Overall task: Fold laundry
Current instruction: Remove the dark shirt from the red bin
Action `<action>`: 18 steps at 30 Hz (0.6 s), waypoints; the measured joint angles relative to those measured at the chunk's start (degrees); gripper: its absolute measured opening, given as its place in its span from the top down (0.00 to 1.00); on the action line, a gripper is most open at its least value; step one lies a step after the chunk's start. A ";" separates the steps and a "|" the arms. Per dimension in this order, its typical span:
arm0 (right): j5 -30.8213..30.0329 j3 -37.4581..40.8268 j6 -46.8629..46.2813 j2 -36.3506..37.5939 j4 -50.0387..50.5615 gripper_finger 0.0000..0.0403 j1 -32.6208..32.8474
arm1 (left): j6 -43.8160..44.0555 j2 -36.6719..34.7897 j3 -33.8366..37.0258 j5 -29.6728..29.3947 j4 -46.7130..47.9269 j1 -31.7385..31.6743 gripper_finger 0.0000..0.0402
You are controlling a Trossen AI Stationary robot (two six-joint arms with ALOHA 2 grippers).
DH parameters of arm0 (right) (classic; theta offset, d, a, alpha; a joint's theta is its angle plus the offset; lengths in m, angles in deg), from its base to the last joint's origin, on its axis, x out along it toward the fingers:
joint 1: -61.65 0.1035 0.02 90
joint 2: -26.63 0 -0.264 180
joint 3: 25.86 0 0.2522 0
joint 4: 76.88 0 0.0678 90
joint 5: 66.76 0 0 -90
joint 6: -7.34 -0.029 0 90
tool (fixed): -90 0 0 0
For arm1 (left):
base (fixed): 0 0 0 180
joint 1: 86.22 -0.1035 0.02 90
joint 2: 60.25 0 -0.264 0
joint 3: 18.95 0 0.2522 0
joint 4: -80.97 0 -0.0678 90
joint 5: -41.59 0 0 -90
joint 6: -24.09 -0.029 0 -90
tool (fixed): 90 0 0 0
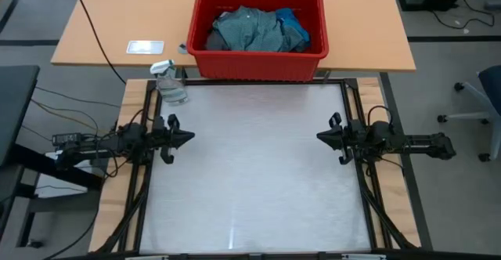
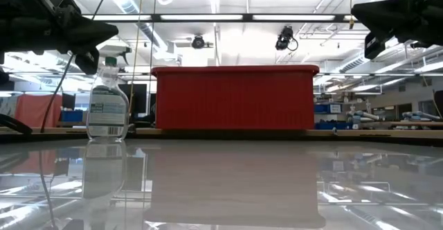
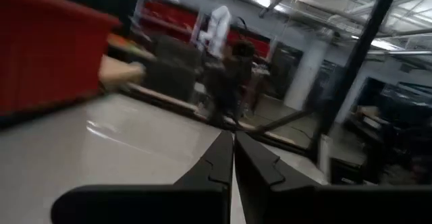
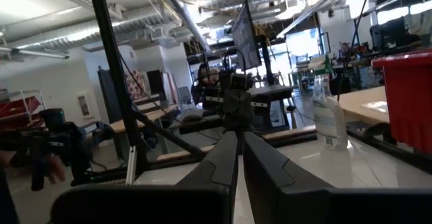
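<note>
The laundry (image 1: pixel 258 29) lies heaped in a red plastic bin (image 1: pixel 258 64) on the wooden table beyond the far edge of my white work table (image 1: pixel 250 174); a teal-green shirt lies on top, with a bright blue piece (image 1: pixel 291 21) to its right. My left gripper (image 1: pixel 190 137) hovers shut at the table's left edge, pointing toward the middle. At the right edge my right gripper (image 1: pixel 319 137) hovers shut, facing it. Both hold nothing. In the low view only the bin's wall (image 2: pixel 235 98) shows.
A clear spray bottle (image 1: pixel 170 82) stands at the work table's far left corner, also in the low view (image 2: pixel 107 102). A small white card (image 1: pixel 145 47) lies on the wooden table left of the bin. A blue chair (image 1: pixel 489 95) stands right of the table.
</note>
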State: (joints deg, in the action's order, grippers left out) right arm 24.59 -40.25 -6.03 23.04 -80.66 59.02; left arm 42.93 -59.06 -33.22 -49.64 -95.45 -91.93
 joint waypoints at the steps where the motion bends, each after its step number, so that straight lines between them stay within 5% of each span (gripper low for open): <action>1: -0.81 0.00 -0.02 -0.21 -1.97 0.92 0.00 | -1.25 0.02 0.00 -2.89 -1.62 -0.26 0.95; 5: -5.01 -0.02 -0.58 -0.20 -14.45 0.92 -0.02 | -0.68 -0.09 0.00 -11.58 -11.52 -0.64 0.95; 10: -9.67 -0.02 0.40 -0.18 -31.54 0.92 -0.01 | -0.14 -0.07 0.00 -12.24 -22.31 -0.62 0.95; 14: -25.23 -0.09 1.49 -0.17 -35.96 0.92 -0.08 | -0.14 -0.09 0.00 -13.29 -29.85 -0.62 0.95; 18: -46.21 -1.80 -9.18 -3.61 -28.04 0.92 -0.71 | 4.20 0.23 -0.33 -25.56 -30.89 -0.84 0.95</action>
State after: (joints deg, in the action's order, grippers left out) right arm -21.62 -42.05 -15.21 19.43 -108.71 58.31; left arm 47.13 -58.82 -33.55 -75.19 -126.34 -92.78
